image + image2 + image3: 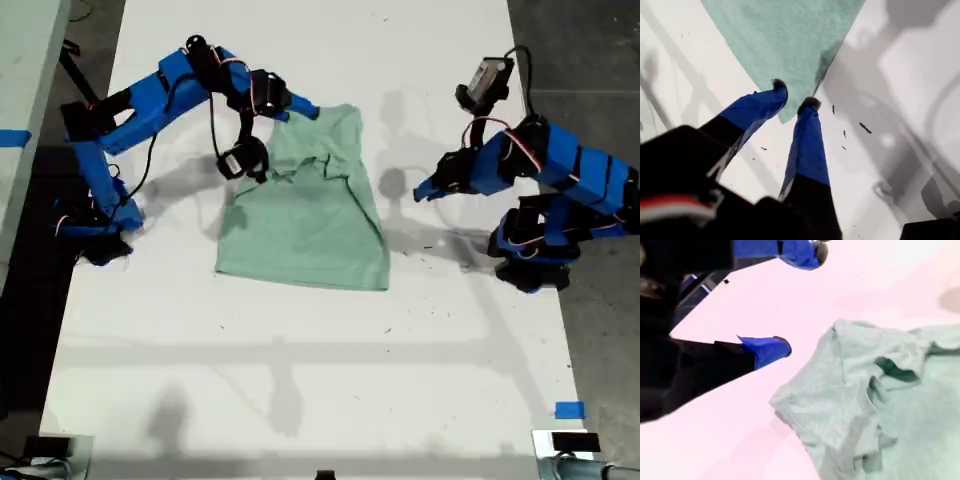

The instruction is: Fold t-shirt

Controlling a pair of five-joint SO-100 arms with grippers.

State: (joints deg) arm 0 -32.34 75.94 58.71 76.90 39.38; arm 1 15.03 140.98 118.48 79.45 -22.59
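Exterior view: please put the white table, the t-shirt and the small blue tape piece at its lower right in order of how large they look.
1. white table, by far the largest.
2. t-shirt, covering only a small part of the table.
3. blue tape piece, tiny beside the shirt.

- A long white table (pixel 300 380) fills most of the exterior view, its surface matte with a few small dark specks.
- Soft grey shadows lie across the table, several overlapping, so the light seems to come from more than one source overhead.
- Dark grey floor (pixel 585 60) shows beyond the table at the exterior view's right, and again at that view's left.
- A small blue tape piece (pixel 569 410) sticks on the table near its corner at the exterior view's lower right.
- Another pale surface (pixel 25 70) with blue tape stands beyond the table at that view's left.
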